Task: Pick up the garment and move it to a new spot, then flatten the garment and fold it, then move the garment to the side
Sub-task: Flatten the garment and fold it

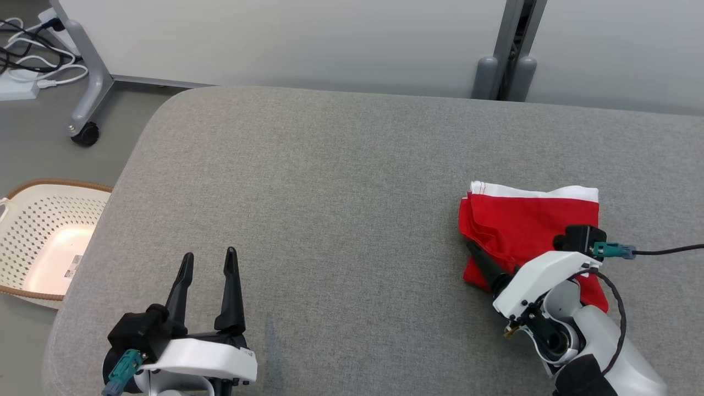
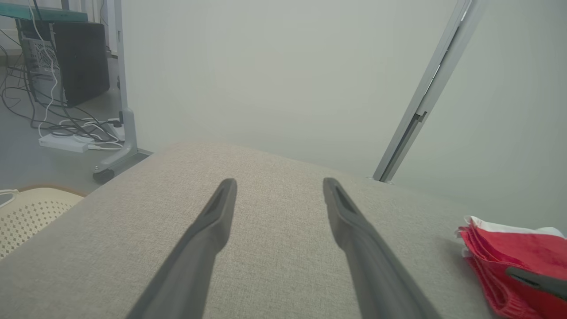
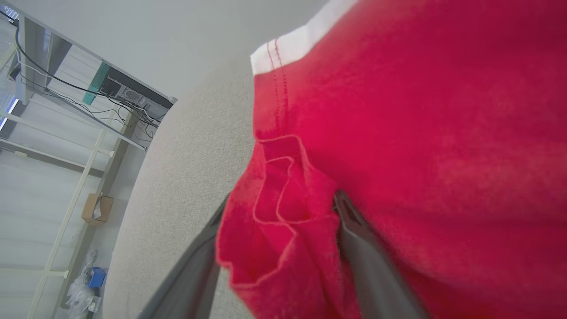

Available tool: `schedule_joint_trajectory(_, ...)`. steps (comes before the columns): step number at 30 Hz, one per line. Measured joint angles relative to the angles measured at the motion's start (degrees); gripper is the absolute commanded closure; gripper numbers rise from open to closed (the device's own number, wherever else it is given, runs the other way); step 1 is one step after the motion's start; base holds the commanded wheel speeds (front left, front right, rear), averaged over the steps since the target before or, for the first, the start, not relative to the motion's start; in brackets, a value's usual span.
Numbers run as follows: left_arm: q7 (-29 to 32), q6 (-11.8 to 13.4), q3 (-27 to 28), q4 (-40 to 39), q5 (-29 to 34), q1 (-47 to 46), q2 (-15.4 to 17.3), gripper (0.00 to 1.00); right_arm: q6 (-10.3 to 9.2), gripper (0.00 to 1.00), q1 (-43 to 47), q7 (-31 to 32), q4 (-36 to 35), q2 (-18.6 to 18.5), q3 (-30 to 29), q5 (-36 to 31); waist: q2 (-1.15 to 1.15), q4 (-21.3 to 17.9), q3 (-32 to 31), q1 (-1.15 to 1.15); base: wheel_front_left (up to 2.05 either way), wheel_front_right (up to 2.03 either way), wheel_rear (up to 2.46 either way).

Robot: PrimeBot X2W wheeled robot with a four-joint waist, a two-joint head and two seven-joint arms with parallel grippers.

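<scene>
**Grey padded table, folded red garment on its right side**

Grey woven fabric covers the table (image 1: pixel 341 181), and its far left corner is rounded. Behind the table's far edge stand pale wall panels (image 1: pixel 286 38) with a grey post (image 1: pixel 511 49) between them. On the floor past the table's far left corner there is a grey leg on a black wheel (image 1: pixel 88 104) and a tangle of black and white cables (image 1: pixel 27 55). Beside the table's left edge, down on the floor, sits a cream basket (image 1: pixel 49 236) with rows of holes and a brown rim.

The garment (image 1: pixel 522 220) is red with a white band along the side nearest the table's far edge. It lies folded in a rough square on the right part of the table, about midway between the far and near edges. The stacked layers of its folds face the table's middle.

The right gripper (image 3: pixel 279 204) reaches in from the table's near right corner. Its jaws stand apart. In the right wrist view one dark finger (image 3: pixel 190 266) lies along the grey table top outside the cloth. The other finger (image 3: pixel 367 257) lies against the red cloth, and a bunch of folded edges sits between the two. The garment rests on the table.

The left gripper (image 1: pixel 209 254) is over the near left part of the table. Its fingers are spread wide and point toward the far edge, with bare table fabric between them.
</scene>
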Motion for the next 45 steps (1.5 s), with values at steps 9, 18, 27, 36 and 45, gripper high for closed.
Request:
schedule_joint_trajectory(9, 0.0, 0.0, 0.4, 0.1, -0.2, 0.1, 0.0, 0.0, 0.0, 0.0, 0.5, 0.5, -5.1, 0.0, 5.0, 4.9, 0.0, -0.9, -1.1, 0.0, 0.0, 0.0, 0.0)
schedule_joint_trajectory(18, 0.0, -0.1, 1.7, 0.0, -0.3, 0.5, 0.0, 0.0, 0.0, 0.0, 1.0, 0.8, -7.7, 0.0, 8.6, 11.8, 0.0, -2.2, -2.1, 0.0, 0.0, 0.0, 0.0)
schedule_joint_trajectory(27, 0.0, -0.3, 3.3, -2.2, 0.3, 1.0, 0.0, 0.0, 0.0, 0.0, -2.3, -4.4, -13.9, -2.3, 1.9, 2.1, 0.0, -6.2, -3.6, 0.0, 0.0, 0.0, 0.0)
schedule_joint_trajectory(36, 0.0, 0.3, 4.3, -7.2, 0.2, 0.0, 0.0, 0.0, 0.0, 0.0, 3.5, -13.5, -31.9, -11.2, -6.3, -15.8, 0.0, -10.5, -3.8, 0.0, 0.0, 0.0, 0.0)
schedule_joint_trajectory(45, 0.0, 0.7, 5.3, -9.2, 0.8, 0.1, 0.1, 0.0, 0.0, 0.0, 17.2, -22.9, -38.4, -11.1, -15.7, -26.0, 0.0, -13.6, -1.9, 0.0, 0.0, 0.0, 0.0)
